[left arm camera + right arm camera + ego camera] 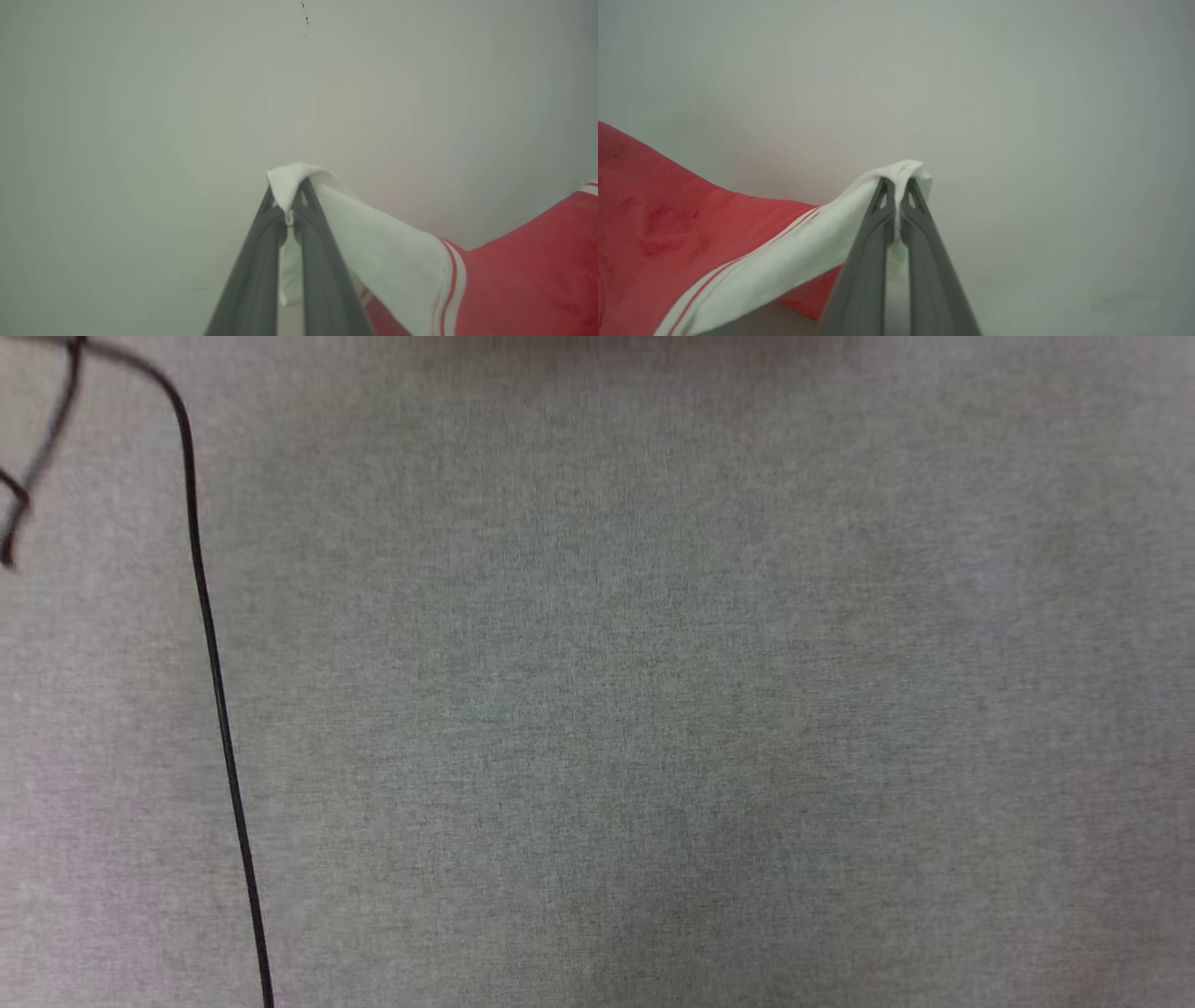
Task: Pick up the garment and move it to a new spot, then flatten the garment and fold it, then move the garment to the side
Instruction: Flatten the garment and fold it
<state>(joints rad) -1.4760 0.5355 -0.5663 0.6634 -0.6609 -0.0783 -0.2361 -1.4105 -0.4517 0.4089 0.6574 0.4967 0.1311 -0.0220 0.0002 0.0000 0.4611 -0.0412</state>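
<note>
— Two pinches, both on white cloth: my left gripper (288, 198) is clamped on a fold of one sleeve (387, 247), and my right gripper (896, 189) is clamped on the other sleeve (784, 270).
— And the garment itself?
— The garment (528, 270) hangs strung between them, its red body slack (thin jersey, I'd judge: light, floppy, a bit slick).
— Will the grip last?
— Little cloth shows past the tips, so I reckon a jerk could pull it free. Sleeve ends or shoulder seams are where I'd hold it; the striped trim (451, 280) looks firmer.
— Landing spot?
— Head view gives a grey surface (653, 709), with a black cable (210, 644) at its left.
</note>
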